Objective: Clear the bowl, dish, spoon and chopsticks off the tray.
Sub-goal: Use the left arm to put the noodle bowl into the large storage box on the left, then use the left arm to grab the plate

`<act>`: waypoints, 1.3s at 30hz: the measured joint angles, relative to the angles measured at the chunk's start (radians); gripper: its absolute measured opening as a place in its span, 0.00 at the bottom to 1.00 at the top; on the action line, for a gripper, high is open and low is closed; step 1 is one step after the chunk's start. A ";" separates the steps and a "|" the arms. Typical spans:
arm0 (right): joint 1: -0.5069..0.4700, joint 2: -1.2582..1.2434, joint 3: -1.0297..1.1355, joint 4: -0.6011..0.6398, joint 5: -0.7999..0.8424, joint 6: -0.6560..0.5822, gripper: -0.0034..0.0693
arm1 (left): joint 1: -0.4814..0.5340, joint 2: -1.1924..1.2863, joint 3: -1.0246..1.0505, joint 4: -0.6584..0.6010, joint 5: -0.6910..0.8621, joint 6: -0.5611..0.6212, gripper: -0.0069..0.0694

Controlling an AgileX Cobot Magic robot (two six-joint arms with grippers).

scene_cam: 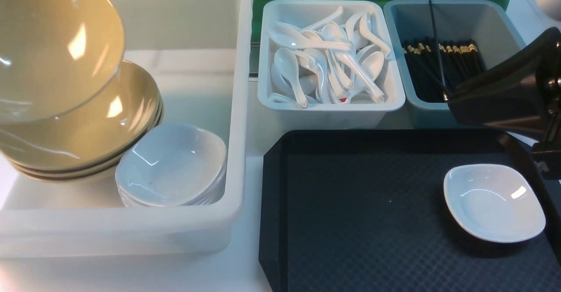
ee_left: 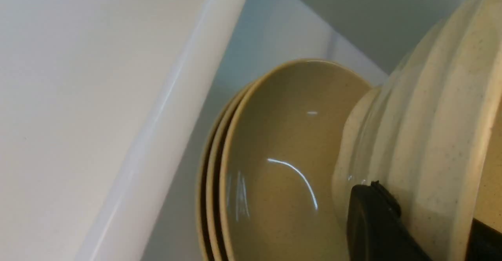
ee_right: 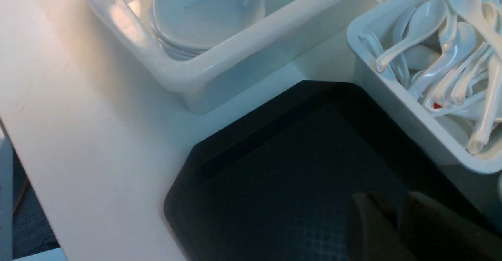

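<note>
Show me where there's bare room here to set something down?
Most of the tray is bare, from its left rim to the dish at right. The white tub has free floor behind its stacked dishes. The spoon tub and chopstick tub are crowded.

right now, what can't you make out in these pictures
Right jaws: blurred at the right wrist view's edge; open or shut unclear.
Left jaws: bowl hides all but one pad, left wrist view.
Tray: near end cut off by front view's bottom edge.

Your big white tub holds stacked tan bowls and stacked white dishes; right of it sit the spoon tub, then the blue-grey tub.
</note>
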 joint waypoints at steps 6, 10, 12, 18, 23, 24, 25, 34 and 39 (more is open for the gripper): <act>0.000 0.000 0.000 0.000 0.002 -0.001 0.26 | -0.089 0.128 0.001 0.128 -0.075 0.014 0.14; 0.000 0.000 0.000 0.000 0.003 -0.005 0.26 | -0.122 0.154 0.001 0.210 -0.114 0.008 0.23; 0.000 0.000 0.000 0.000 0.003 -0.012 0.26 | -0.134 0.155 0.001 0.263 -0.116 -0.001 0.30; 0.000 0.001 0.000 0.000 -0.026 -0.020 0.26 | -0.153 0.147 -0.006 0.428 -0.062 -0.110 0.61; 0.000 0.018 0.000 0.000 -0.030 -0.017 0.26 | -0.163 0.091 -0.092 0.533 0.034 -0.240 0.76; 0.000 0.027 0.000 -0.006 -0.030 -0.004 0.26 | -0.177 0.065 -0.148 0.560 0.061 -0.274 0.77; 0.000 0.034 0.000 -0.016 -0.029 0.009 0.26 | -0.200 0.041 -0.191 0.576 0.084 -0.294 0.78; 0.000 0.052 0.000 -0.328 0.085 0.280 0.26 | -0.908 -0.044 -0.358 0.587 0.148 -0.311 0.73; 0.000 0.036 0.001 -0.440 0.239 0.380 0.26 | -1.301 0.118 -0.359 0.627 0.035 -0.338 0.71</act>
